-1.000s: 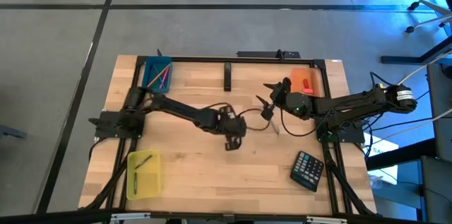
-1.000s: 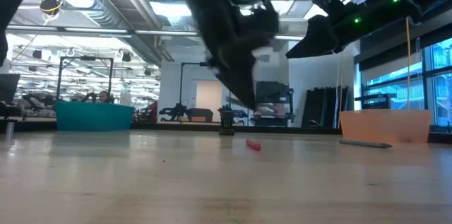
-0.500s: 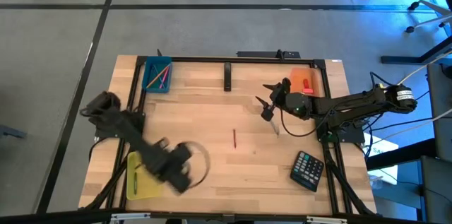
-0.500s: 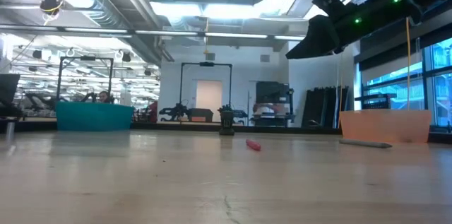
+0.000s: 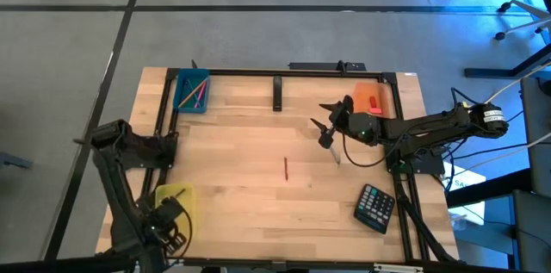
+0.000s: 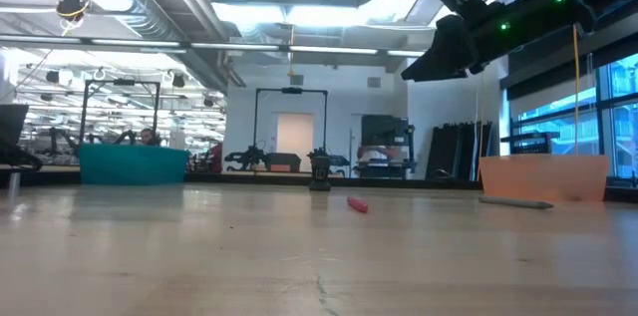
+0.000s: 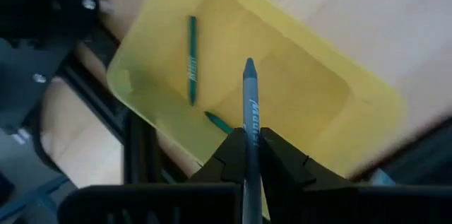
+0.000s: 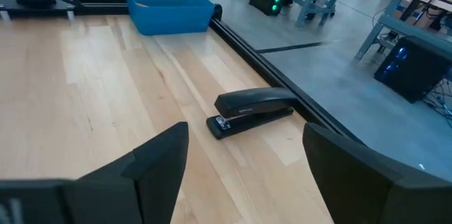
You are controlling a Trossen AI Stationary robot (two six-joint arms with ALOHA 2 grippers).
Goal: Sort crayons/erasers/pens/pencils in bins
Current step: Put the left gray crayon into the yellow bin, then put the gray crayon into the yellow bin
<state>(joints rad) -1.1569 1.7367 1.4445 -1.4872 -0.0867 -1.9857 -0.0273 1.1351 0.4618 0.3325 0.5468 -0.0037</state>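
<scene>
a: three bins on the table: teal bin (image 5: 191, 91) at the far left corner, orange bin (image 5: 372, 101) at the far right, yellow bin (image 5: 176, 207) at the near left edge.
b: left gripper (image 7: 246, 155)?
a: over the yellow bin, fingers (image 7: 229, 155) pinched on a grey-blue crayon (image 7: 249, 121), tip pointing out past the fingertips. seen from above as left gripper (image 5: 166, 226), right at the bin's near end.
b: inside the yellow bin?
a: one green crayon (image 7: 191, 60) lying flat on the bottom, plus a second green stick (image 7: 219, 122) partly hidden behind the fingers.
b: right gripper (image 5: 325, 124)?
a: raised above the table near the orange bin, fingers (image 8: 152, 164) spread wide, nothing between them. facing a black stapler (image 8: 253, 112) at the table's far edge, teal bin beyond it.
b: loose on the table?
a: red crayon (image 5: 286, 168) lying mid-table, well apart from both grippers. grey pencil (image 5: 336, 156) just under the right arm. calculator (image 5: 375, 207) at the near right.
b: teal bin contents?
a: a few thin coloured sticks (image 5: 196, 94), too small to tell apart.
b: erasers?
a: something red (image 5: 374, 101) in the orange bin; cannot tell what exactly.
</scene>
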